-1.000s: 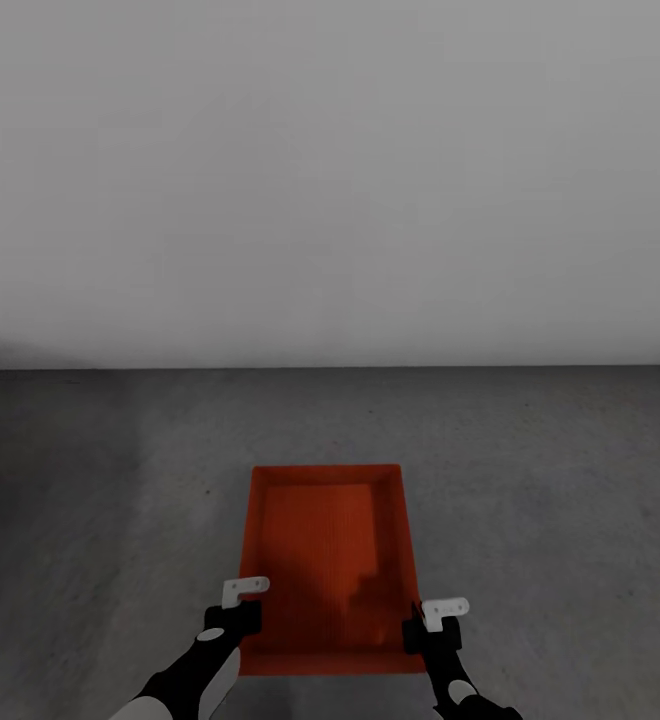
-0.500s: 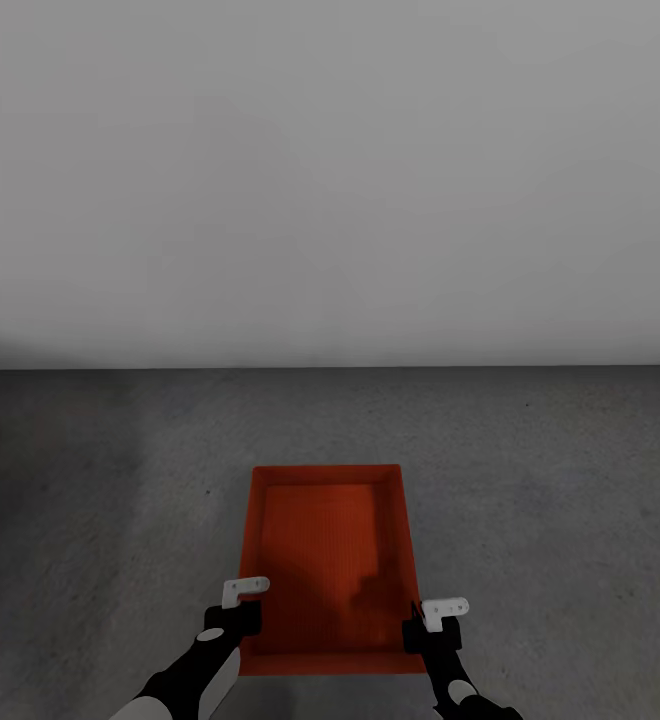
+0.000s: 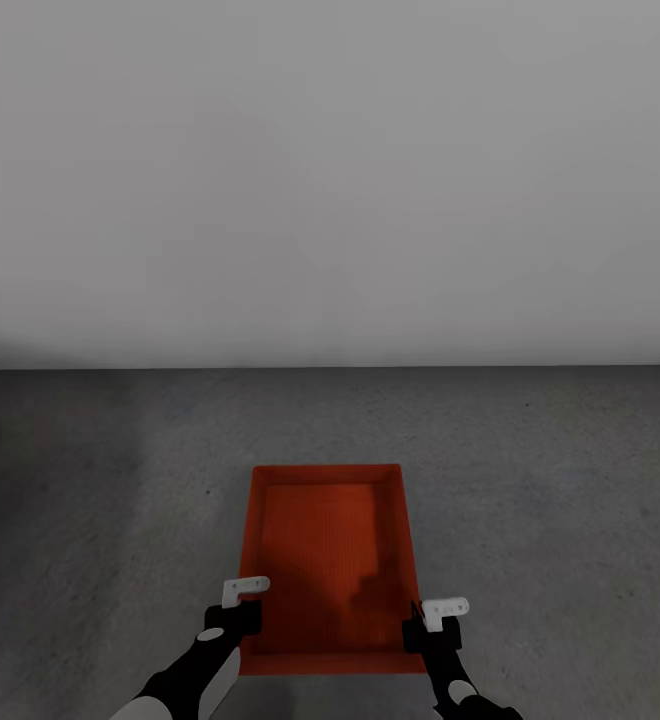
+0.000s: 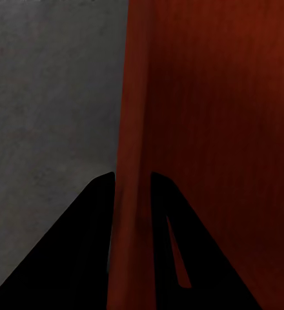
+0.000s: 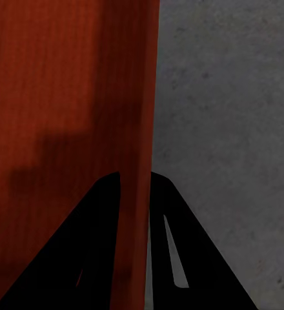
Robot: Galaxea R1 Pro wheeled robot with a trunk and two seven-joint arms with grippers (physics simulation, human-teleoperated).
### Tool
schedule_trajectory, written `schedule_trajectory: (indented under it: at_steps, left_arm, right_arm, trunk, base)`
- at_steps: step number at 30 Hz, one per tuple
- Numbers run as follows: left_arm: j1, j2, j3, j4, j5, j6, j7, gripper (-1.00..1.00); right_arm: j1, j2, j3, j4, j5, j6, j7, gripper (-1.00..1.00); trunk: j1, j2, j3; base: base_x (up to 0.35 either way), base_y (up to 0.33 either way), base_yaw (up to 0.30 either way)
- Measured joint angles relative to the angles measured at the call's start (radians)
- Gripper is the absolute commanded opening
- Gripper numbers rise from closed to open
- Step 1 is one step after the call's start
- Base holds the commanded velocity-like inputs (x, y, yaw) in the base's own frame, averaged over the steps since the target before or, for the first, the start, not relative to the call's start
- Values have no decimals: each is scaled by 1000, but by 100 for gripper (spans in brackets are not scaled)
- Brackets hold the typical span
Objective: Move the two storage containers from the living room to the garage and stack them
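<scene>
A red-orange open-top storage container lies low in front of me over the dark grey concrete floor of the garage; I cannot tell whether it rests on the floor or hangs just above it. My left gripper is shut on its left wall near the close corner, and the left wrist view shows the two black fingers straddling that thin wall. My right gripper is shut on the right wall in the same way. A second container is out of view.
A plain light grey wall closes off the room beyond the container. Bare concrete floor stretches out on both sides of the box and between it and the wall.
</scene>
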Motion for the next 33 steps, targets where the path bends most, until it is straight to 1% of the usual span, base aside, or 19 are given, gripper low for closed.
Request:
schedule_trajectory:
  at_steps: [8, 33]
  left_arm:
    - [0, 2, 1, -4, -1, -1, -2, -100]
    - [0, 2, 2, 0, 1, -6, -4, -100]
  right_arm:
    - [0, 0, 4, -6, -1, 0, -4, -100]
    - [0, 0, 7, -6, 0, 0, -6, -100]
  trunk:
    - [0, 0, 0]
    - [0, 0, 0]
  base:
    - [0, -68, 0]
    - [0, -1, 0]
